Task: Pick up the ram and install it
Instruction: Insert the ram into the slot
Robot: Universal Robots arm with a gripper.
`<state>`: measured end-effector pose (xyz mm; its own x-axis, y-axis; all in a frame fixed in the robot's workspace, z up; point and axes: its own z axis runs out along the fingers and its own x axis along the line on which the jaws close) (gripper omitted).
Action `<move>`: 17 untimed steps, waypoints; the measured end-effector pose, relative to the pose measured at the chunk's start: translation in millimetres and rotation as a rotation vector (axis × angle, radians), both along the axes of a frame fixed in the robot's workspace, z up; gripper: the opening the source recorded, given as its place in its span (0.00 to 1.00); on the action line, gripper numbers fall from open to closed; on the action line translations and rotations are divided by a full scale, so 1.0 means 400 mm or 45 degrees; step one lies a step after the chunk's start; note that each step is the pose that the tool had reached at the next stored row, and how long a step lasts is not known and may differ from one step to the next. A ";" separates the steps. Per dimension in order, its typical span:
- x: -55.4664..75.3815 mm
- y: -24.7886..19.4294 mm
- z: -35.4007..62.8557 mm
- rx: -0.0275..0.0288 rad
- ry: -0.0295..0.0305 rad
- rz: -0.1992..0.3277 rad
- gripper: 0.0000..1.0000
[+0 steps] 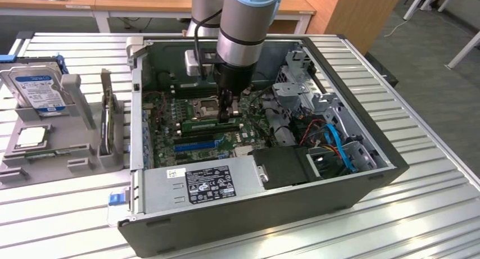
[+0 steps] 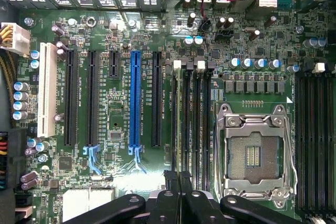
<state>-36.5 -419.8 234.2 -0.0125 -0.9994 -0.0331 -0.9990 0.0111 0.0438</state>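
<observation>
The ram (image 1: 212,125) is down on the motherboard, a green stick lying along one of the memory slots (image 2: 191,119) inside the open computer case (image 1: 360,175). Right on top of it is the gripper (image 1: 225,117), fingers pressed together and tips at the stick's upper edge. I can't tell whether they nip that edge or only bear on it. Just behind sits the empty CPU socket (image 1: 208,107), latch frame gleaming, and in front runs the blue expansion slot (image 1: 197,146). It's tight quarters: the metal drive cage (image 1: 296,90) and a tangle of blue and red cables (image 1: 338,144) crowd in from the exterior view's right, and the power supply (image 1: 202,183) walls off the near side. The arm (image 1: 240,34) drops straight in and hides the board behind it. From the wrist, the gripper (image 2: 180,182) covers the slots' near ends, and the stick is edge-on among the dark rails, hard to pick out. The socket (image 2: 253,153) sits beside those rails, with the blue slot (image 2: 135,98) further off. Out on the slatted bench (image 1: 420,214), well apart on the exterior view's left, a grey holder carries a hard drive (image 1: 39,90), a square silver chip (image 1: 31,136) and an upright expansion card (image 1: 109,121).
</observation>
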 end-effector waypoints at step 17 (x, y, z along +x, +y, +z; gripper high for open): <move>0.007 0.000 -0.001 0.0003 0.0156 -0.010 0.11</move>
<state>-33.7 -419.8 234.0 -0.0210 -0.9992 -0.0332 -0.9982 0.0191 0.0560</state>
